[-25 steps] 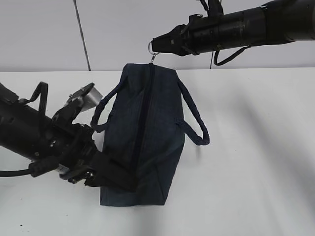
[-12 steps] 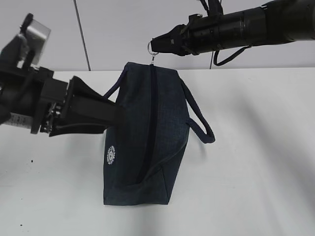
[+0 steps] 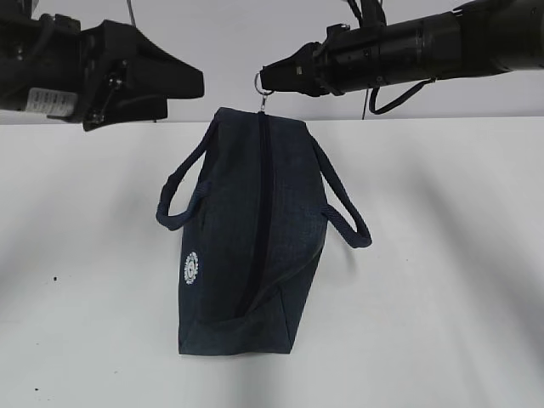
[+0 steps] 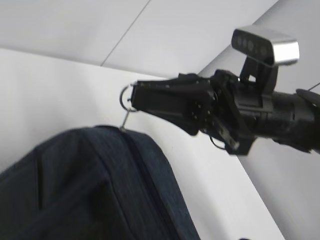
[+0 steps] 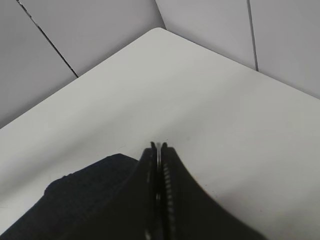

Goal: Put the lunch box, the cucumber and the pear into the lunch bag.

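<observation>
Pinching the silver ring pull (image 3: 263, 82) by the table's far edge, the clenched right gripper (image 3: 270, 76) could slip or drag the closed lunch bag (image 3: 251, 229) along, since the left gripper (image 3: 194, 83), grasping nothing, hovers clear of it.

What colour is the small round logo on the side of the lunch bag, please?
White, on the dark navy lunch bag; the logo shows best in the exterior view.

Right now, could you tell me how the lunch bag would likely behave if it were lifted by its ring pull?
The lunch bag looks like soft fabric, so it would probably sag. The right claw is shut on the ring pull, a thin hold, so the bag may swing. Its looped handles lie limp and would likely dangle.
</observation>
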Motion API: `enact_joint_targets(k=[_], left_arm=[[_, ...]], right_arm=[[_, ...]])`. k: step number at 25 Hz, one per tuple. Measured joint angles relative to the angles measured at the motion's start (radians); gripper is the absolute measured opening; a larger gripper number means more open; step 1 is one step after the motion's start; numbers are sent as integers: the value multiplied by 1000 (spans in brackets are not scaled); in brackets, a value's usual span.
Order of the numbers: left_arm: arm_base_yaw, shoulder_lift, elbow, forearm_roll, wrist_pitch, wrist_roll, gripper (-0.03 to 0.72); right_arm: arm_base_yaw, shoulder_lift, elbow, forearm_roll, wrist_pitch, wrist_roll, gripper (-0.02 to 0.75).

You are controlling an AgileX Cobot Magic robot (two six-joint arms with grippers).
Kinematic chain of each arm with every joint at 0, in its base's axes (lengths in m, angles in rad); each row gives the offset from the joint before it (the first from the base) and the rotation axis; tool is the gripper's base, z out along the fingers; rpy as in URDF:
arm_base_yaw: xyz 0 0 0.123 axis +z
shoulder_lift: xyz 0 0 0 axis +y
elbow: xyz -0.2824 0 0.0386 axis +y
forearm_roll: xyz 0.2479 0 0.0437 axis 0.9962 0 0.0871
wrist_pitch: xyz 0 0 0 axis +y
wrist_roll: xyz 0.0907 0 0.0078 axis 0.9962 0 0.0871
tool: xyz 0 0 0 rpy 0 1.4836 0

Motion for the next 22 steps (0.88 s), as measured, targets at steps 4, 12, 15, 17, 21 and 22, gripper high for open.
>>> enact_joint_targets(k=[4, 12, 15, 17, 21, 22], left_arm=[[0, 102, -102, 18, -6, 0, 460], [0, 291, -180, 33, -16, -4, 459], [0, 330, -183, 34, -28, -4, 456], [0, 348, -185, 33, -29, -4, 431], [0, 363, -185, 32, -28, -4, 278], [0, 363, -185, 31, -27, -4, 219]], right_arm=[[0, 0, -1, 0, 2, 0, 6], [0, 0, -1, 0, 2, 2, 6], [0, 0, -2, 0, 2, 2, 5], [0, 0, -2, 0, 2, 2, 6], [0, 0, -2, -1, 2, 3, 6], [0, 0, -2, -1, 2, 3, 6]])
